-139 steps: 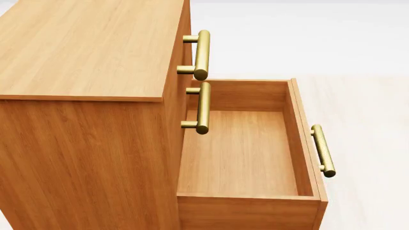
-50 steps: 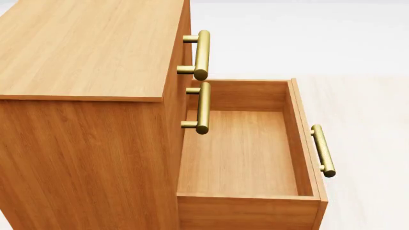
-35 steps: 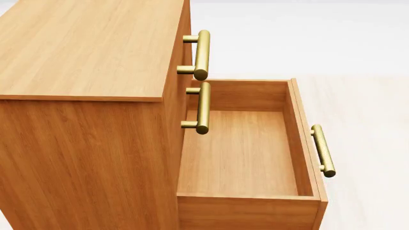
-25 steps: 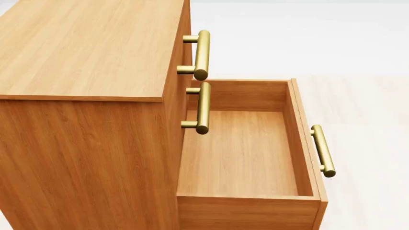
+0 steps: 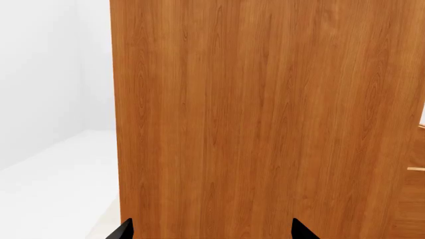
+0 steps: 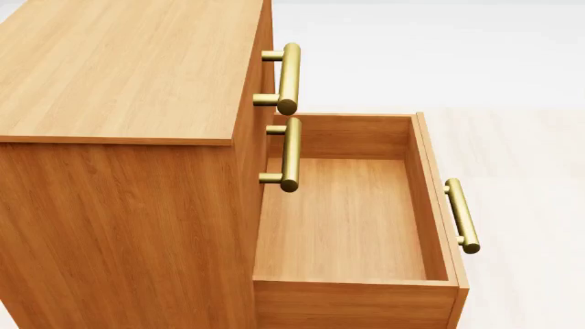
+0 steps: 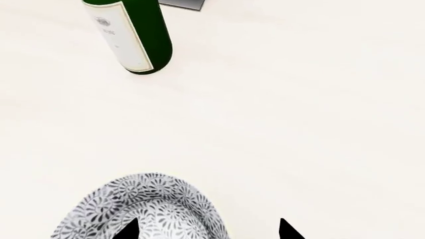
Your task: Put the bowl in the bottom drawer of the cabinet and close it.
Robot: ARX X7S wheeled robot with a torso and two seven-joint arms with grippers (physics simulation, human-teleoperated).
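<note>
Speckled white bowl (image 7: 143, 209) rests on the pale floor (image 7: 299, 114), its rim partly between the spread tips of the right gripper (image 7: 207, 230), ungrasped. Centre one finger over the rim before closing. The bottom drawer (image 6: 352, 219) stands open and empty.

Pale floor (image 7: 299, 99) carries the bowl (image 7: 149, 211), 1 green bottle (image 7: 133, 35) well apart, and the cabinet (image 6: 119, 205).
</note>
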